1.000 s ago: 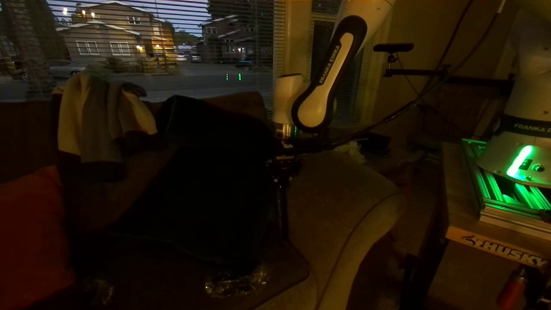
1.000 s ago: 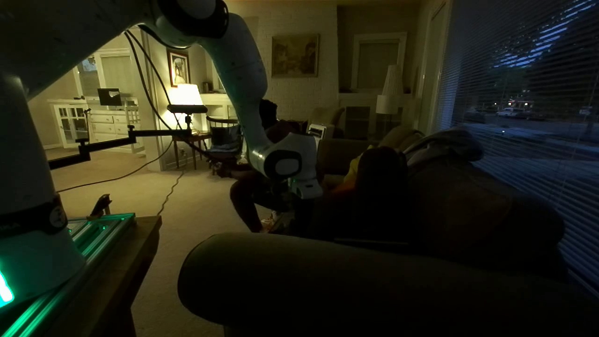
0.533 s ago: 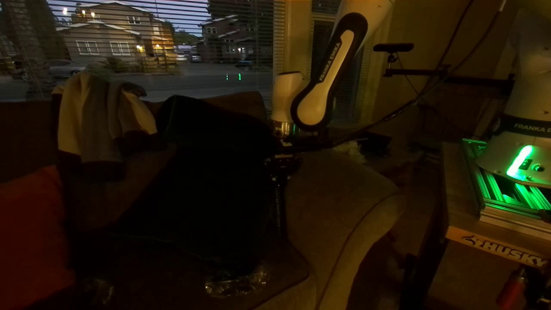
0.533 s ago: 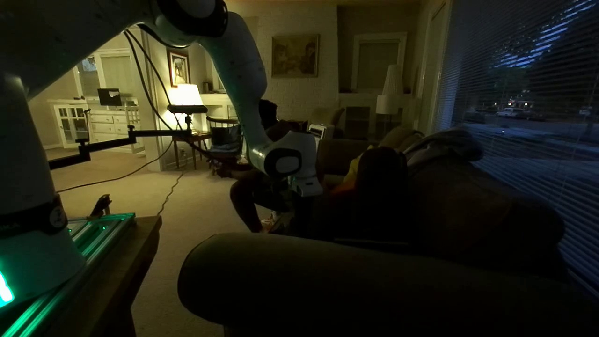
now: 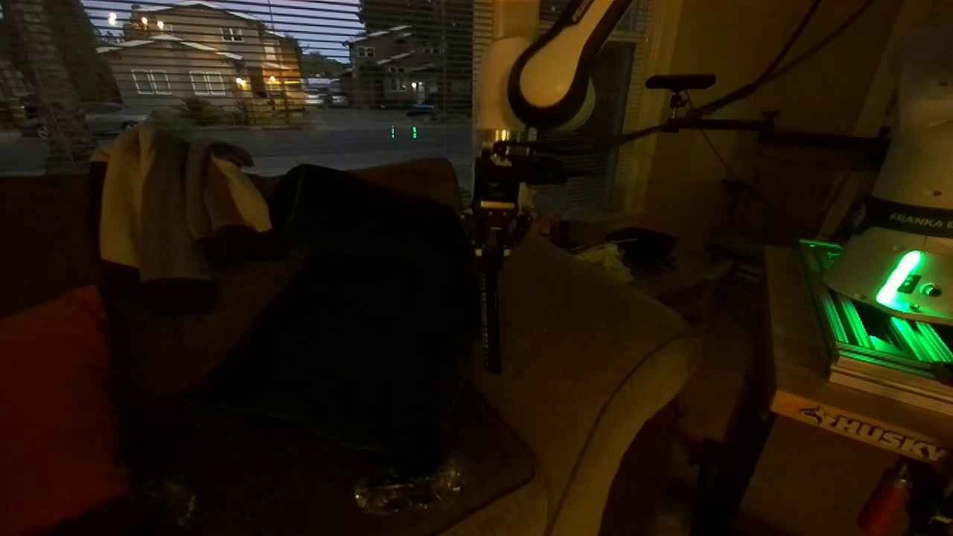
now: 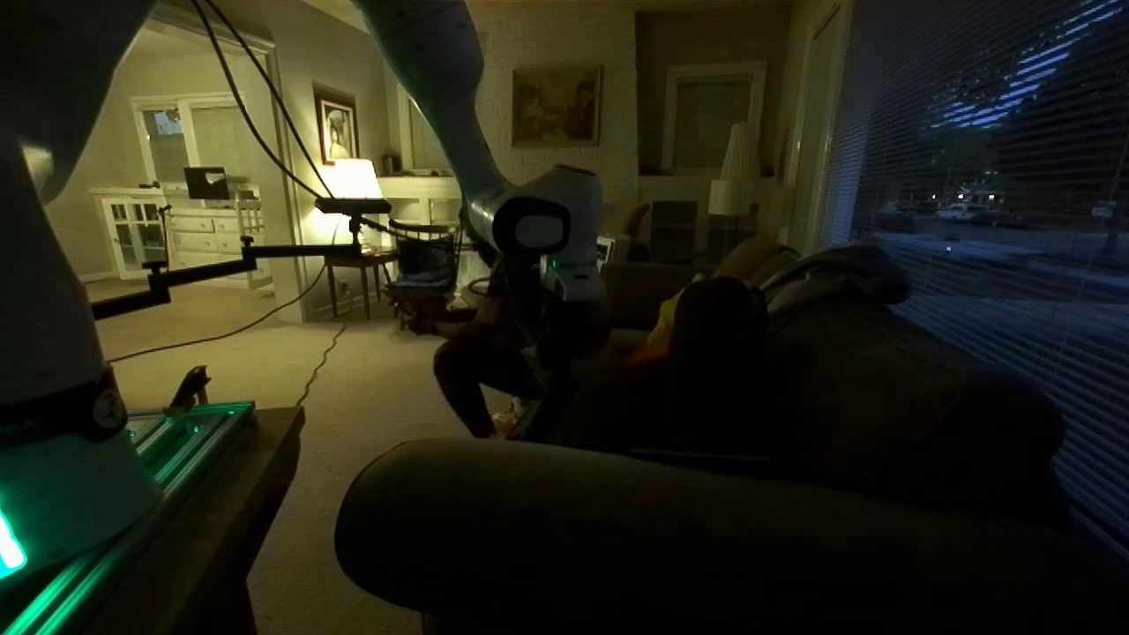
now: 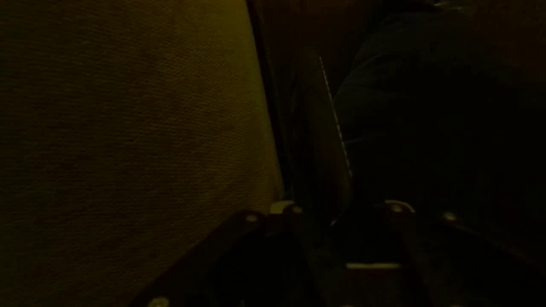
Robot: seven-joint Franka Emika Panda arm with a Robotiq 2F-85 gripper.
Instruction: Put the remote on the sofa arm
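Carry step, I judge: fingers [image 7: 281, 207] pinch the remote [image 5: 490, 320], hanging upright by the left edge of the sofa arm [image 5: 595, 320] in an exterior view. Next, likely: lift, shift right, lay flat.

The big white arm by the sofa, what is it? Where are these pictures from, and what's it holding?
That's a robot arm; its gripper is the part that grabs. The room pictures come from two cameras standing apart from it. The very dark close-up is the wrist view, from a camera the robot carries. The gripper is closed on a long, dark thing, likely the remote, which hangs down near the sofa arm. On the sofa are a dark cushion, a red cushion and something shiny, too dim to name.
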